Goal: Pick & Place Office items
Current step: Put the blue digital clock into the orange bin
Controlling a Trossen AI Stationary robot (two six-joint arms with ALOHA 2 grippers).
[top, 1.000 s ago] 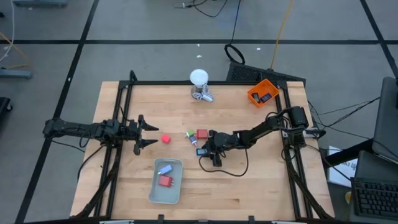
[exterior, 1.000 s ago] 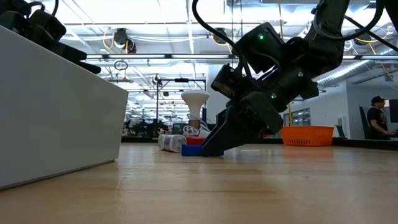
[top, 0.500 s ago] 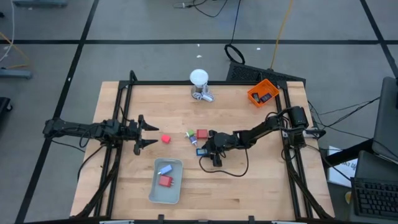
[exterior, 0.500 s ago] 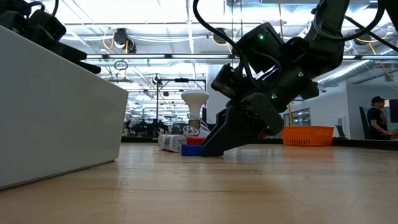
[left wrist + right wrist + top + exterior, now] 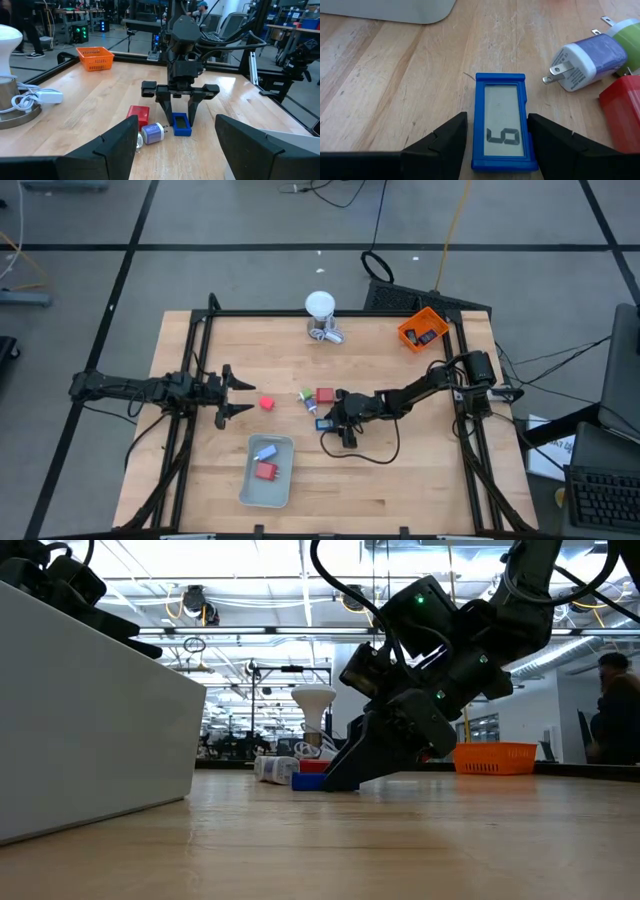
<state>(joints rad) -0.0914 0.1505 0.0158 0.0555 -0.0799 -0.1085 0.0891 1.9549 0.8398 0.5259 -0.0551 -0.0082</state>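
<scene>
My right gripper (image 5: 330,418) is low at mid-table, open, with its fingers on either side of a dark piece with a blue face and a display (image 5: 501,120), which lies flat on the wood; the piece also shows in the left wrist view (image 5: 181,125). Beside it lie a light-blue plug piece (image 5: 590,60), a green-and-white bit (image 5: 303,394) and a red block (image 5: 325,396). Another red block (image 5: 267,403) lies nearer my left gripper (image 5: 238,395), which is open and empty at the table's left. A light-blue piece (image 5: 265,451) and a red piece (image 5: 266,471) lie in the pale grey tray (image 5: 250,488). My right gripper's fingers (image 5: 445,145) come slanting down from the table's right and lie along the blue-faced piece's long sides (image 5: 479,150). Whether they touch it, I cannot tell. The piece lies flat on the table.
An orange bin (image 5: 421,330) holding dark pieces stands at the far right corner. A white ball-topped object on a metallic base (image 5: 320,315) stands at the far edge. A dark cable (image 5: 375,455) loops on the table below the right arm. A person (image 5: 620,710) stands beyond the table.
Neither gripper nor any item has moved. The person in the room behind has come nearer in the low view.
</scene>
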